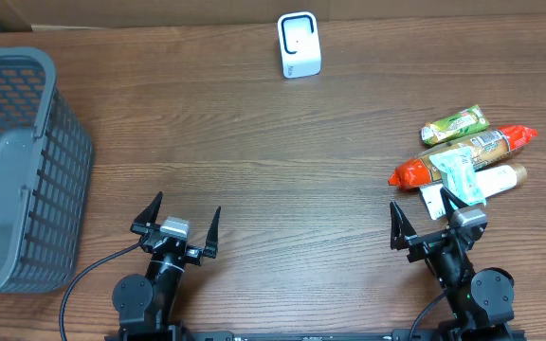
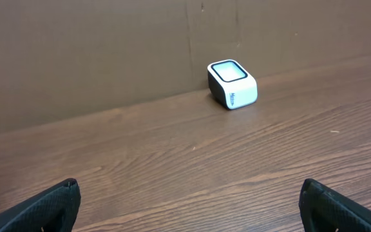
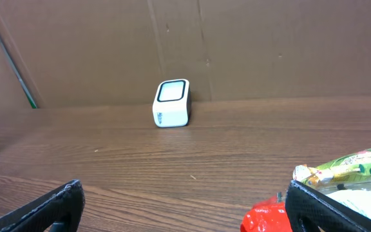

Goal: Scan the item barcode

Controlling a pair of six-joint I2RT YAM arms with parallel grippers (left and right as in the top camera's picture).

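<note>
A small white barcode scanner (image 1: pixel 299 44) stands at the far middle of the table, also seen as the scanner (image 2: pixel 232 84) and the scanner (image 3: pixel 172 103) in the wrist views. A pile of snack items lies at the right: a green packet (image 1: pixel 454 124), a long red-ended packet (image 1: pixel 463 156) and a white tube (image 1: pixel 500 180). The red packet (image 3: pixel 266 218) and green packet (image 3: pixel 350 169) show beside my right finger. My left gripper (image 1: pixel 175 220) is open over bare wood near the front. My right gripper (image 1: pixel 427 220) is open just in front of the pile.
A grey mesh basket (image 1: pixel 15 170) fills the left side of the table. A brown cardboard wall (image 2: pixel 108 51) runs along the far edge behind the scanner.
</note>
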